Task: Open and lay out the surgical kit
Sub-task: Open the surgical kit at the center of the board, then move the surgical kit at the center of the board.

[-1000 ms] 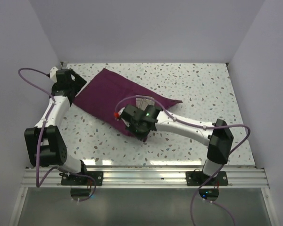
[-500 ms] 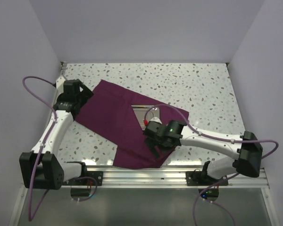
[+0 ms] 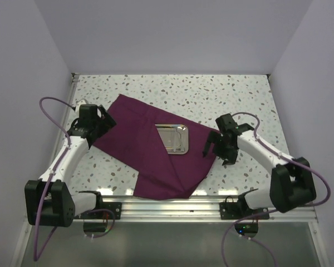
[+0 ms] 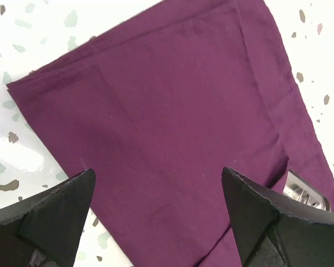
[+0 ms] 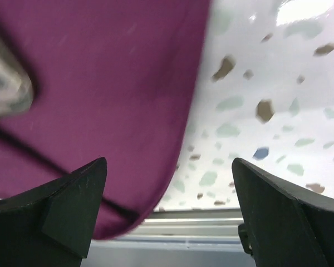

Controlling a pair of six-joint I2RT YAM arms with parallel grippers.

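Note:
The surgical kit's maroon cloth wrap (image 3: 150,158) lies unfolded on the speckled table, one flap reaching the near rail. Its small shiny steel tray (image 3: 173,137) sits partly uncovered on the cloth's middle. My left gripper (image 3: 103,119) hovers open over the cloth's left corner; in the left wrist view the cloth (image 4: 167,111) fills the space between the fingers (image 4: 157,172) and a tray corner (image 4: 306,192) peeks in at the right. My right gripper (image 3: 216,147) stands open just off the cloth's right edge (image 5: 100,83), holding nothing (image 5: 170,161). The tray (image 5: 8,83) is a blur there.
The metal rail (image 3: 172,204) runs along the table's near edge, right by the cloth's lower flap, and shows in the right wrist view (image 5: 200,228). Bare speckled tabletop (image 3: 239,100) lies behind and to the right. Walls close in the table on three sides.
The right gripper pulled the cloth flap toward the near rail, uncovering more of the tray, then opened, let go and swung right off the cloth. The left gripper shifted slightly toward the cloth.

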